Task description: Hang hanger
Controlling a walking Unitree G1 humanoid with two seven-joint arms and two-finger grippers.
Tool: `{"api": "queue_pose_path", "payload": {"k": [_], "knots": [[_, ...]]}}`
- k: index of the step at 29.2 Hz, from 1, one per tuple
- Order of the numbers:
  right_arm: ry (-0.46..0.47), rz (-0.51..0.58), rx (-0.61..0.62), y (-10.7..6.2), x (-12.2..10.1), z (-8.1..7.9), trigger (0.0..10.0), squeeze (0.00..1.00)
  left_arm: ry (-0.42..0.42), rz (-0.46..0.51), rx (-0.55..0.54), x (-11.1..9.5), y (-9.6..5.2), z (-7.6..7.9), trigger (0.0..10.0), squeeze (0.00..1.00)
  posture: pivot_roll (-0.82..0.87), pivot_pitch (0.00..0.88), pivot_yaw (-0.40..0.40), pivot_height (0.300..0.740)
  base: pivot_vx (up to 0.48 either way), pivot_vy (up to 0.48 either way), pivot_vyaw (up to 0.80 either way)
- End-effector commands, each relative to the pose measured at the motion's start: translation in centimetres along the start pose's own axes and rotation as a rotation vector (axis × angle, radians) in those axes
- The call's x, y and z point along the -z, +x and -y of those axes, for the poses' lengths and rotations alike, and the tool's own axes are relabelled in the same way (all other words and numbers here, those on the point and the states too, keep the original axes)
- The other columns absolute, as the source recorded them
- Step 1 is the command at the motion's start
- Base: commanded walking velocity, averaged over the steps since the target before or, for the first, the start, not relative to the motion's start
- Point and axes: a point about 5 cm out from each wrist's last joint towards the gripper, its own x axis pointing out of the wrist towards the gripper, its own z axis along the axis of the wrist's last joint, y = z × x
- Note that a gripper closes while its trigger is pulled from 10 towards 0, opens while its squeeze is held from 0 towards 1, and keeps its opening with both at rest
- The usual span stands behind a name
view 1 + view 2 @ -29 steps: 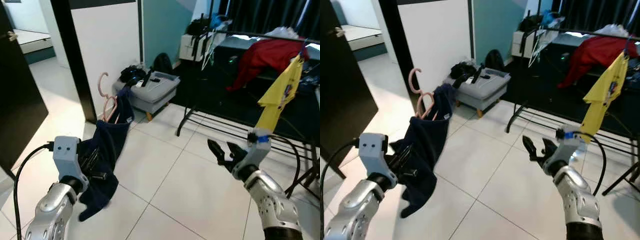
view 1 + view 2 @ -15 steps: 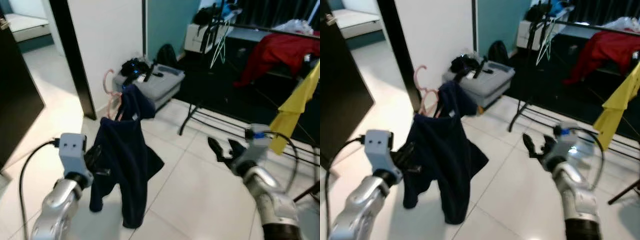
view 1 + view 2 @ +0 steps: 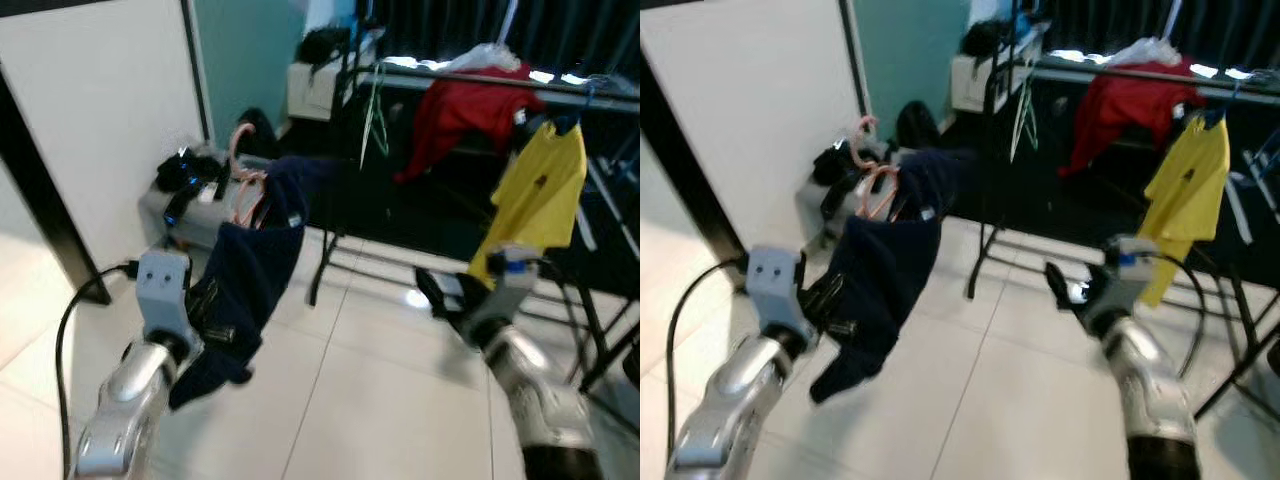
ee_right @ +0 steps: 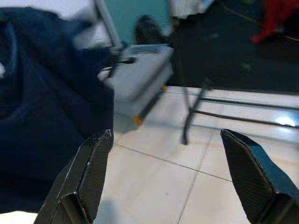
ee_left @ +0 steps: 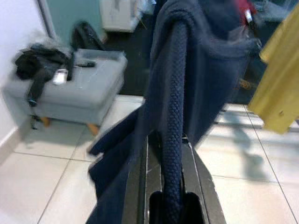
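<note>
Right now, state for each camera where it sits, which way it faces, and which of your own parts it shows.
Left eye: head, facing forward and down; both silver arms, navy garment on pink hanger, clothes rack.
Right eye: head, same scene.
Left wrist: looks along left gripper, shut on the garment; grey ottoman beyond.
Right wrist: looks along open right gripper across the tiled floor.
Shared: both wrist views catch the garment and ottoman.

No text or label is sharp enough to read.

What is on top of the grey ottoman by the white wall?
Dark tangled items and a small white object lie on the grey ottoman. What sits under that dark pile is covered.
</note>
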Motion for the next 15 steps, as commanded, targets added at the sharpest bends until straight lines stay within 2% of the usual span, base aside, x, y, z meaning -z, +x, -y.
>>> {"api": "queue_pose_path", "payload": {"k": [1, 4, 6, 8, 10, 15], "knots": [[-0.004, 0.002, 0.027, -0.4, -0.1, 0.8, 10.0, 0.0, -0.005, 0.035, 0.023, -0.7, 0.3, 0.6, 10.0, 0.0, -0.13, 0.0, 0.023, 0.736, 0.48, 0.0, -0.8], [-0.005, 0.004, 0.026, -0.4, -0.1, 0.8, 10.0, 0.0, -0.011, 0.04, 0.035, -0.9, 0.5, 1.1, 10.0, 0.0, -0.13, 0.0, 0.023, 0.736, 0.48, 0.0, -0.8], [-0.005, 0.007, 0.024, -0.4, -0.1, 0.7, 10.0, 0.0, -0.04, 0.056, 0.08, -1.4, 0.9, 2.9, 10.0, 0.0, -0.13, 0.0, 0.026, 0.736, 0.48, 0.0, -0.8], [-0.005, 0.007, 0.024, -0.4, -0.1, 0.7, 10.0, 0.0, -0.04, 0.056, 0.08, -1.4, 0.9, 2.9, 10.0, 0.0, -0.13, 0.0, 0.026, 0.736, 0.48, 0.0, -0.8], [-0.004, 0.008, 0.022, -0.3, -0.1, 0.6, 10.0, 0.0, -0.055, 0.061, 0.105, -1.6, 1.1, 4.0, 10.0, 0.0, -0.13, 0.0, 0.028, 0.736, 0.48, 0.0, -0.8], [-0.003, 0.011, 0.019, -0.3, -0.1, 0.5, 10.0, 0.0, -0.067, 0.051, 0.132, -1.5, 1.2, 4.7, 10.0, 0.0, -0.13, 0.0, 0.028, 0.736, 0.48, 0.0, -0.8]]}}
